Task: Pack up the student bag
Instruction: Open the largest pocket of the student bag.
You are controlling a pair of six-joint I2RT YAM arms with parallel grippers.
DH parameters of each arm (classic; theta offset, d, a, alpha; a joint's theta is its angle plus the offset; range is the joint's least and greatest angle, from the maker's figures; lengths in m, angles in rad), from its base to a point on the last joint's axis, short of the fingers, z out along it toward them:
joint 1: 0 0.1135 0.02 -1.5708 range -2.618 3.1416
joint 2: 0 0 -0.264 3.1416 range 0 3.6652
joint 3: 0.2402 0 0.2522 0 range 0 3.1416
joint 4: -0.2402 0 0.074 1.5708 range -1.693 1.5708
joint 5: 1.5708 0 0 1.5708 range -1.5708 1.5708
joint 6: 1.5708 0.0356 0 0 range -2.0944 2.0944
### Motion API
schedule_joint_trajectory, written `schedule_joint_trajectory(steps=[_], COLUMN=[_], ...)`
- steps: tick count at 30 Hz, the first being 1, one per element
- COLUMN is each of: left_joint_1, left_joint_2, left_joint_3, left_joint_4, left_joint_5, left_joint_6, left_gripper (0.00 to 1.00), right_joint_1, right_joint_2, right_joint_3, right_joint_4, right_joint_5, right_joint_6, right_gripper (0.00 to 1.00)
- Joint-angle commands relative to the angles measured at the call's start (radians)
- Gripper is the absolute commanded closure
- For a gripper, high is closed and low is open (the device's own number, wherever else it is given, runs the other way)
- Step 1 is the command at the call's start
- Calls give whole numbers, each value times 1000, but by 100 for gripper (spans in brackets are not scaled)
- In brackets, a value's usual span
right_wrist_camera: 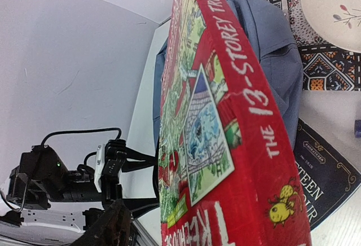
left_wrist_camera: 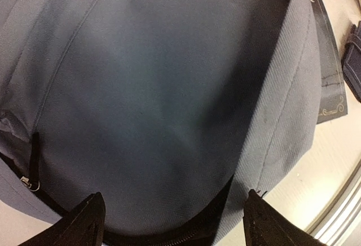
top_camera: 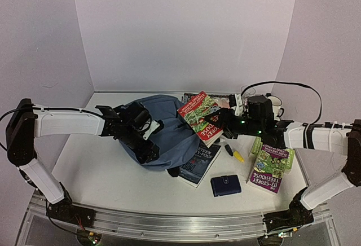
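Observation:
The student bag [top_camera: 169, 124] is a slate-blue backpack lying left of the table's middle. My left gripper [top_camera: 149, 151] hovers at its near edge. In the left wrist view its fingers [left_wrist_camera: 90, 220] stand wide apart and open. Only blue fabric [left_wrist_camera: 169, 88] and the black zip [left_wrist_camera: 186, 232] show between them. My right gripper [top_camera: 225, 126] is shut on a red "13-Storey Treehouse" book [top_camera: 200, 115], held tilted above the bag's right side. In the right wrist view the book [right_wrist_camera: 225, 144] runs up the middle of the frame. One finger [right_wrist_camera: 110, 226] shows at its left; the other is hidden behind it.
A dark book [top_camera: 198, 164] lies against the bag's right edge, with a navy wallet [top_camera: 225, 185] in front of it. A purple and green book [top_camera: 272, 170] and a yellow pen [top_camera: 237, 156] lie to the right. A mug [top_camera: 276, 108] stands behind my right arm. A plate [right_wrist_camera: 333, 9] rests on a patterned mat.

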Motion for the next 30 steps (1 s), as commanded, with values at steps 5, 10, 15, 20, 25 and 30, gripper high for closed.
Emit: schedule_joint_trajectory(steps=[5, 10, 15, 20, 25, 30], left_joint_1=[2, 11, 69, 91, 92, 93], left_joint_2=[82, 31, -20, 21, 36, 47], left_joint_3=[73, 121, 152, 173, 168, 164], left_joint_4=[-33, -38, -96, -211, -268, -291], left_joint_5=[-9, 16, 38, -3, -19, -31], left_joint_6=[58, 74, 145, 208, 262, 293], left_gripper=[15, 15, 15, 18, 19, 19], right_joint_1=[-1, -1, -1, -1, 0, -1], right_joint_2=[-27, -28, -37, -30, -22, -13], right_joint_3=[27, 30, 25, 33, 40, 47], right_joint_4=[79, 79, 79, 79, 79, 79], right_joint_5=[-32, -39, -34, -38, -40, -44], right_joint_6=[-19, -20, -23, -25, -26, -26], right_gripper=[100, 100, 100, 100, 100, 100])
